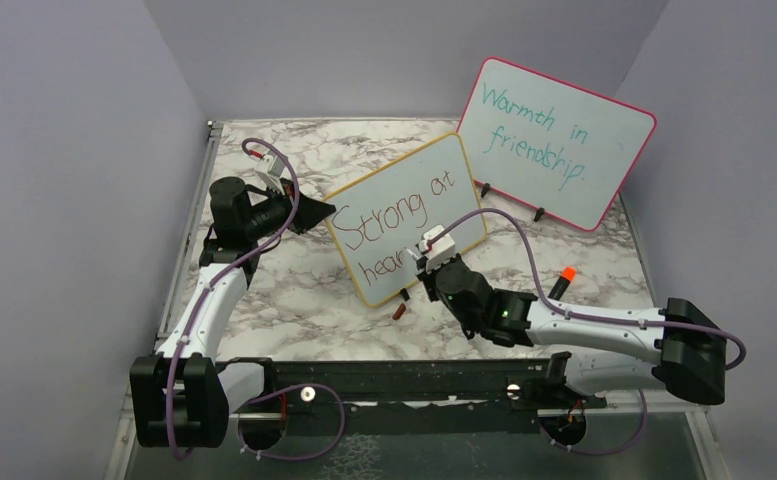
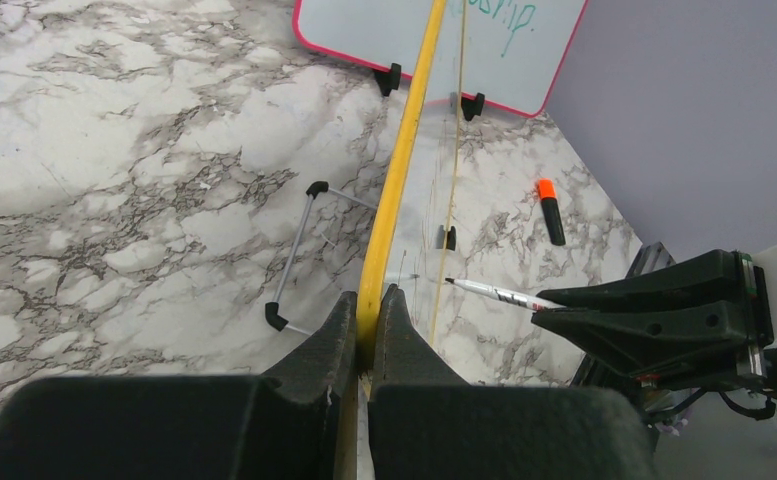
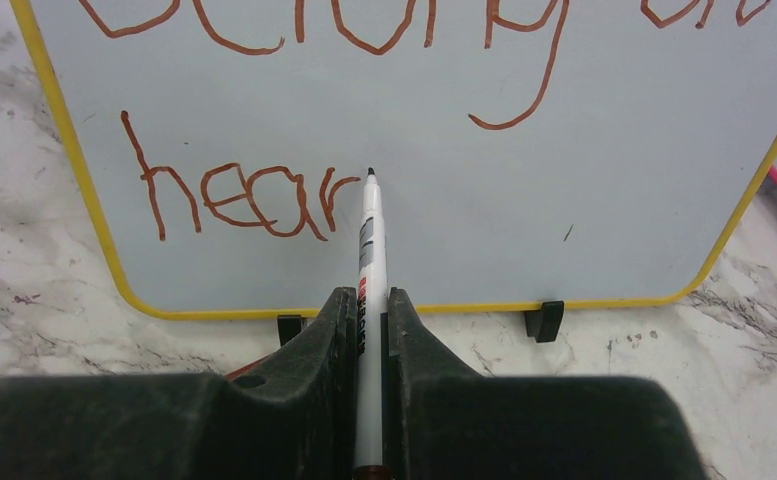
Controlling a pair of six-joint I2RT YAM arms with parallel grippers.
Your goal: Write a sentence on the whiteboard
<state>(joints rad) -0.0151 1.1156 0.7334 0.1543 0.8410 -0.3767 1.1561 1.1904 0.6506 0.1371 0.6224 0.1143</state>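
Now: mid-word on the second line, next letter due

On the white-and-grey marbled tabletop we have the rectangular yellow-framed whiteboard propped on its small black feet. It stands at the centre of the top view. A pink-framed white board with teal writing stands at its 2 o'clock.

Our black left gripper is clamped on the whiteboard's yellow frame at the 9 o'clock edge, steadying it. Our black right gripper sits at the whiteboard's 6 o'clock in its own wrist view. It is closed round a slim white-barrelled marker that points to 12 o'clock from the jaws.

The red-brown handwritten sentence reads "Strong at" on the top line and "hear" below it. From that we judge the writing step to be in hand, mid-word, with much of the lower line bare. The marker's dark tip is just beside the end of the "r", at its 3 o'clock. Whether it touches the surface we cannot tell.

As we judge it, the next move calls for a fresh letter begun at the 3 o'clock of the "r". That needs light, even pressure from the right arm. It also needs a firm left hold, so the whiteboard does not rock on its feet.
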